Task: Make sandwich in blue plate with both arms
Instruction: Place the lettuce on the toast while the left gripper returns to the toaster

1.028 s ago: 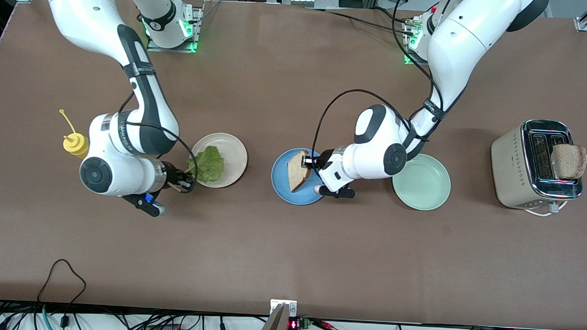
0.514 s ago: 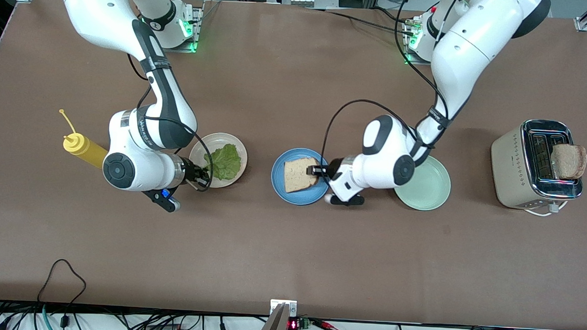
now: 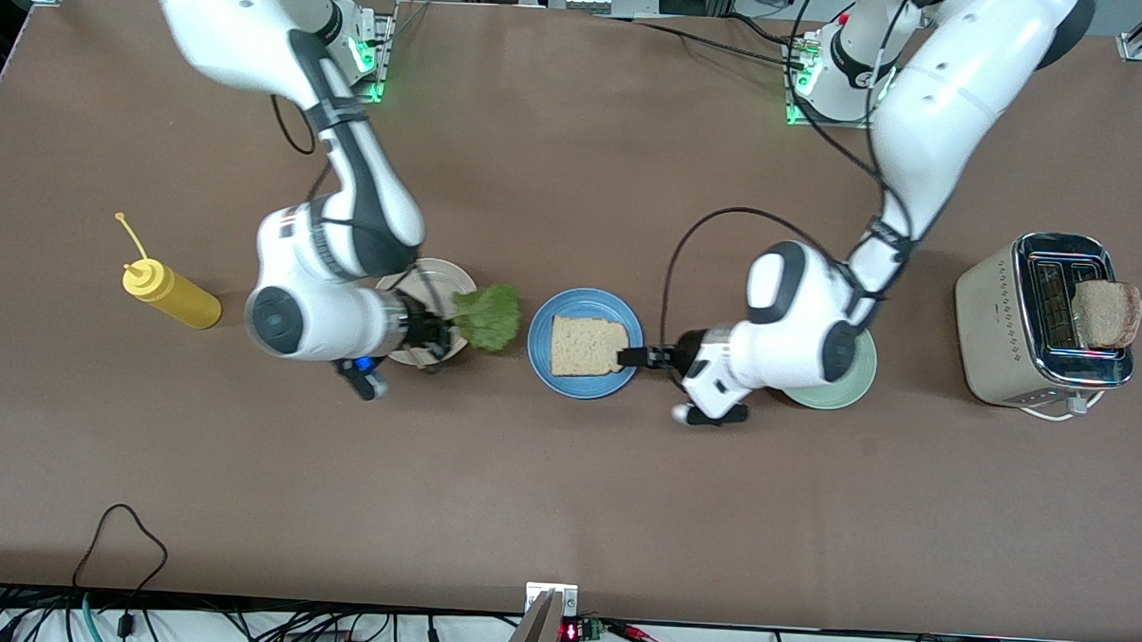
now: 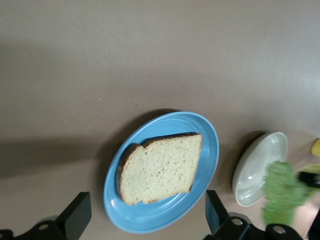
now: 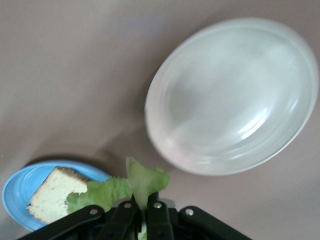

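One slice of bread (image 3: 586, 345) lies flat in the blue plate (image 3: 583, 386), its crusted edge toward the front camera, its cut sides running roughly 3 to 9 o'clock in the front view. Broad bare brown table (image 3: 565, 492) spreads between the plates and the front camera. Just off the plate's rim toward the left arm's end, the left gripper (image 3: 638, 356) hovers with fingers spread and nothing between them, its arm partly over the mint-green plate (image 3: 854, 388). Over the cream plate's (image 3: 440, 276) edge, the right gripper (image 3: 438, 332) pinches a ruffled lettuce leaf (image 3: 488, 317). A yellow squeeze bottle (image 3: 168, 293) and a toaster (image 3: 1036, 323) holding another bread slice (image 3: 1106, 313) stand at the table's ends.
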